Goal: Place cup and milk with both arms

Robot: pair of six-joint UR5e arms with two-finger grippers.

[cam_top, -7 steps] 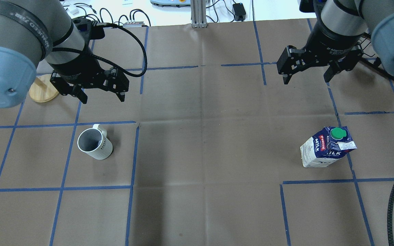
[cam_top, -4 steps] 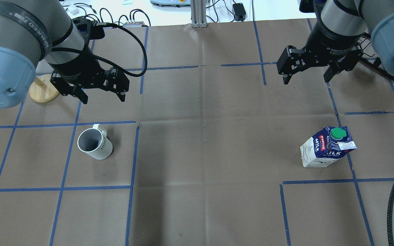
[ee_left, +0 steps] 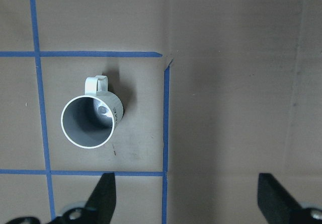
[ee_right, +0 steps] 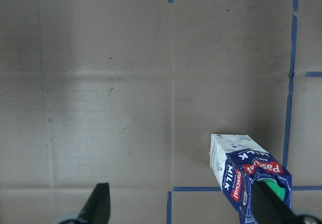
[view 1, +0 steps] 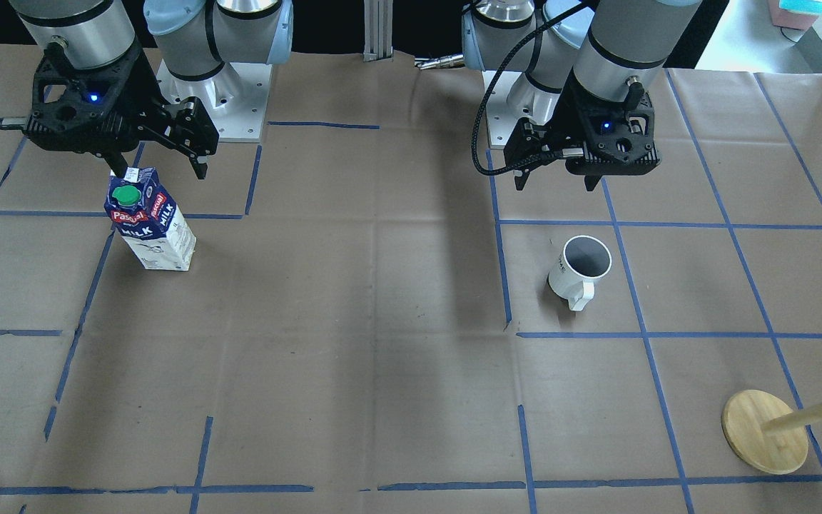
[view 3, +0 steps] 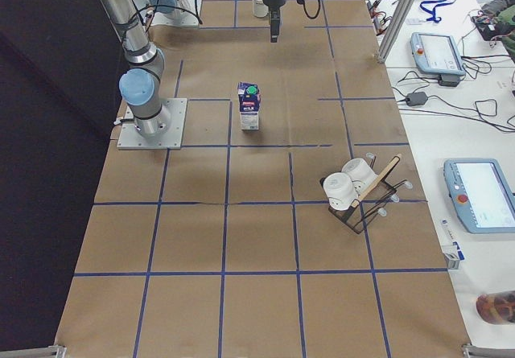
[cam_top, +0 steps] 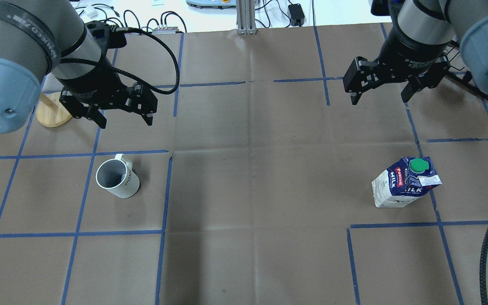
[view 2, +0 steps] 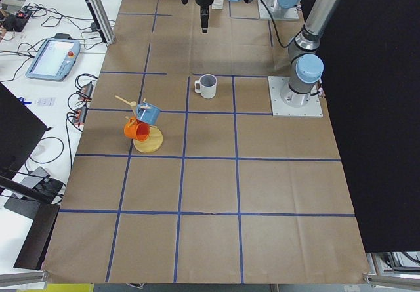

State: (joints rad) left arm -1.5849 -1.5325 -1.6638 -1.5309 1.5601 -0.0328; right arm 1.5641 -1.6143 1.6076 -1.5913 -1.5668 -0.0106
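Note:
The white cup [cam_top: 117,181] stands upright on the brown paper, handle pointing away from the robot; it also shows in the front view [view 1: 581,271] and the left wrist view [ee_left: 90,121]. My left gripper [cam_top: 125,123] hangs open and empty above the table, just beyond the cup and apart from it. The milk [cam_top: 403,186] stands upright with its green cap up, and also shows in the front view [view 1: 150,225] and the right wrist view [ee_right: 246,176]. My right gripper [cam_top: 379,101] is open and empty, high above the table and beyond the milk.
A wooden mug tree [cam_top: 53,112] with a blue and an orange mug [view 2: 141,121] stands beyond my left gripper. A black rack with white cups [view 3: 354,185] stands far right. A black cable [cam_top: 487,250] hangs at the near right edge. Blue tape lines grid the paper.
My left gripper has shifted very slightly to the left. The cup, the milk and the right arm have not moved.

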